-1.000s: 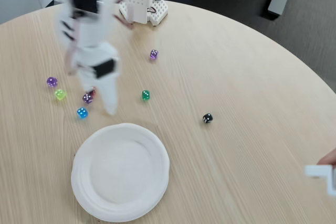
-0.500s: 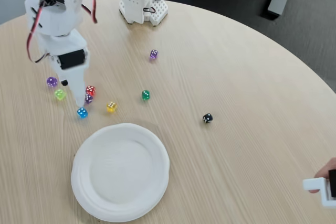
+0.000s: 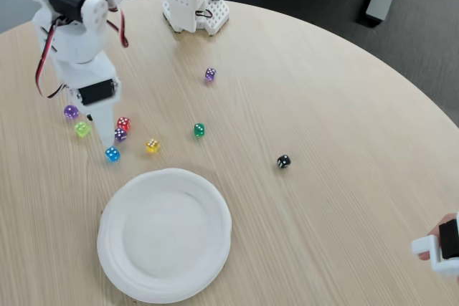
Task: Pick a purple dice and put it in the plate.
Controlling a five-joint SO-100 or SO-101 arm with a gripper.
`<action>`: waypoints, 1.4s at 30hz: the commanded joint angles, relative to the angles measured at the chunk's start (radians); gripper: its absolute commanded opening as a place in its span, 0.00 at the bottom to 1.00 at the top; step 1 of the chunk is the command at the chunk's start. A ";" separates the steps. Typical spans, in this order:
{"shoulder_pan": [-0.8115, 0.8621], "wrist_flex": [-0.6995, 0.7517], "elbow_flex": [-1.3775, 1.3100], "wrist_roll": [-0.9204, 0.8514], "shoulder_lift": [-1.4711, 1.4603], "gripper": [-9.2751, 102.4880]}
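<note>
White pincer [image 3: 109,136] tip just beside purple dice [image 3: 120,134].

A round wooden table [image 3: 323,105] carries 1 white plate [image 3: 115,263], 9 scattered dice and the arm's base [image 3: 193,12].

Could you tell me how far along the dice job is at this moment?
Nothing is delivered: the plate holds no dice. In hand: the gripper is down at the cluster, its tip beside the purple dice next to the red dice; whether it grips anything cannot be told. Two more purple dice lie at and. Left: grasp one, carry it over and drop it in the plate.
</note>
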 commanded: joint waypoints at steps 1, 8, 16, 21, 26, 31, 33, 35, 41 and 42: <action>0.005 0.005 -0.017 0.000 0.009 0.29; 0.005 0.005 -0.017 0.008 -0.017 0.28; 0.008 0.005 -0.017 0.006 -0.057 0.28; 0.008 0.005 -0.015 0.009 -0.058 0.28; 0.011 0.005 -0.005 0.014 -0.072 0.28; 0.011 0.005 0.041 0.018 -0.086 0.28; 0.008 0.005 0.051 0.023 -0.086 0.28; 0.008 0.005 0.051 0.031 -0.086 0.28; -0.009 0.005 0.051 0.074 -0.086 0.28; -0.011 0.005 0.051 0.080 -0.084 0.28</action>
